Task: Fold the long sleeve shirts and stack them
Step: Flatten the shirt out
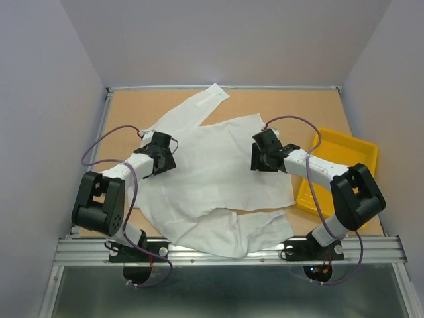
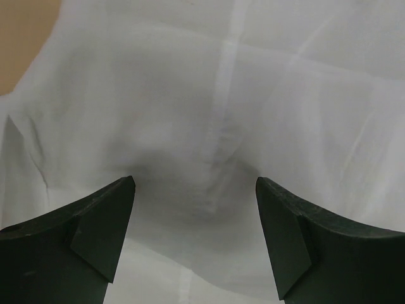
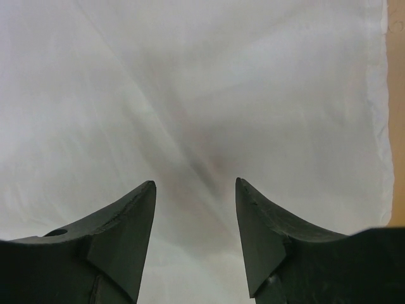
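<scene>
One white shirt [image 1: 218, 169] spread mid-table, sleeves reaching far-left and near edge. My left gripper [image 2: 195, 190] over its left part, jaws apart, empty. My right gripper [image 3: 195, 187] over right part, jaws apart, empty. Further right, yellow tray [image 1: 344, 151].

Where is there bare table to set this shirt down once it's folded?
Bare table lies at the far right, bordered by the shirt, the table's back edge and the yellow tray. A smaller bare patch sits in the far left corner. The middle and near edge are crowded: the shirt and its sleeve cover them.
</scene>
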You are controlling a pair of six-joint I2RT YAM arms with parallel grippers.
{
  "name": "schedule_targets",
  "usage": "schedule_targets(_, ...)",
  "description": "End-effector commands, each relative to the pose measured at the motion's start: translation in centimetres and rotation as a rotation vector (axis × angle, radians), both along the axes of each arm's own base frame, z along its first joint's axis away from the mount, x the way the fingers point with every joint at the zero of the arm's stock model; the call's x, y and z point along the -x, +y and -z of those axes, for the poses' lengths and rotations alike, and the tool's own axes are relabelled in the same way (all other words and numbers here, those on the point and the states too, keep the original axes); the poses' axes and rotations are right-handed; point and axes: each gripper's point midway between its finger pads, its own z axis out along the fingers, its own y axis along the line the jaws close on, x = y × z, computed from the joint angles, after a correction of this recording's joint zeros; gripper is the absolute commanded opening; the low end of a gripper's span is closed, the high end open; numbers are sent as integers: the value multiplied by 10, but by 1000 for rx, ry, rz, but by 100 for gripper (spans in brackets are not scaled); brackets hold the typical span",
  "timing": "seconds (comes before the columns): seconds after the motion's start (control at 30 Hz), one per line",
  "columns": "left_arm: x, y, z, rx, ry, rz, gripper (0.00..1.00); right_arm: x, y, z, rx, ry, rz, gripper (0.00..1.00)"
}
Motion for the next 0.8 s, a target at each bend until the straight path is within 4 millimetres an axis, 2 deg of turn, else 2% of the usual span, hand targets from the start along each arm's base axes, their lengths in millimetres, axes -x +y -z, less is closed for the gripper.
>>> schedule_targets(0.0,-21,15,-10,57,-83,-91,89,-26,-3,-10,21,-47,45,58)
schedule_targets(0.17,-39,27,9,76,-7,-121,89,-35,-4,3,27,-28,59,59)
schedule_targets(0.2,-50,28,5,74,-15,-123,89,-36,-4,5,25,-24,59,59)
schedule_targets(0.23,-52,32,14,61,14,-129,89,-36,-4,12,29,-8,61,59)
schedule_targets(0.33,-73,44,18,46,27,-145,89,-41,-6,21,22,9,76,59)
schedule_targets(0.37,-78,52,18,40,28,-160,89,-42,-7,23,22,14,79,59)
schedule_targets(0.4,-93,54,10,38,3,-164,89,-45,-9,24,22,13,90,59)
schedule_targets(0.43,-96,60,18,19,32,-161,89,-47,-10,25,17,16,93,59)
schedule_targets(0.5,-116,67,9,11,12,-168,89,-52,-16,30,14,26,111,60)
schedule_targets(0.57,-126,73,13,-13,21,-158,89,-58,-22,34,9,30,130,60)
schedule_targets(0.6,-140,74,4,-15,-8,-155,89,-60,-24,34,9,29,136,60)
schedule_targets(0.63,-145,75,8,-22,2,-140,89,-66,-24,32,4,22,140,61)
schedule_targets(0.7,-161,72,1,-15,-26,-121,89,-74,-29,34,5,21,148,61)
schedule_targets(0.77,-170,65,2,12,-36,-84,89,-87,-28,25,2,-7,142,63)
